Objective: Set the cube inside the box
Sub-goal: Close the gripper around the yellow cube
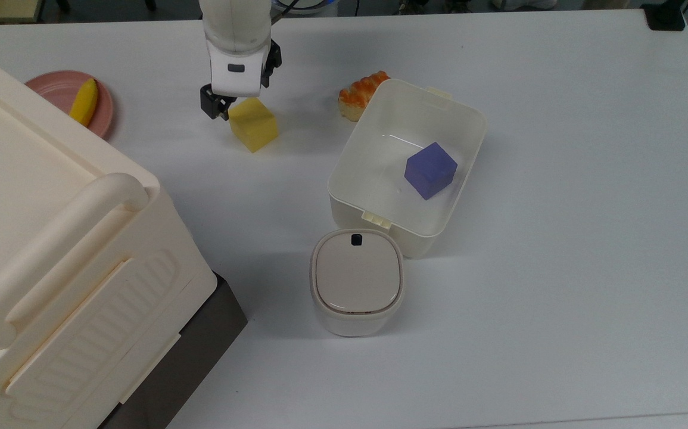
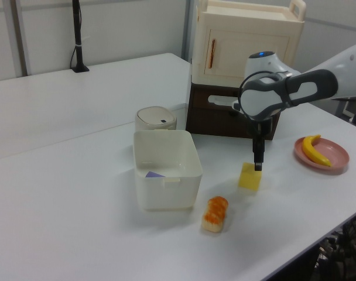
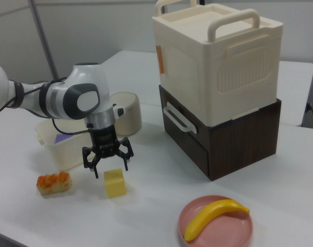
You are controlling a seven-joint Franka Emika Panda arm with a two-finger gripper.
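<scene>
In the top view your gripper (image 1: 229, 106) sits at the cube's (image 1: 253, 124) far-left corner, left of the box (image 1: 349, 161); in the left view a finger (image 2: 258, 165) could nudge it; in the right view the wide-open, empty fingers hover off-centre.
</scene>
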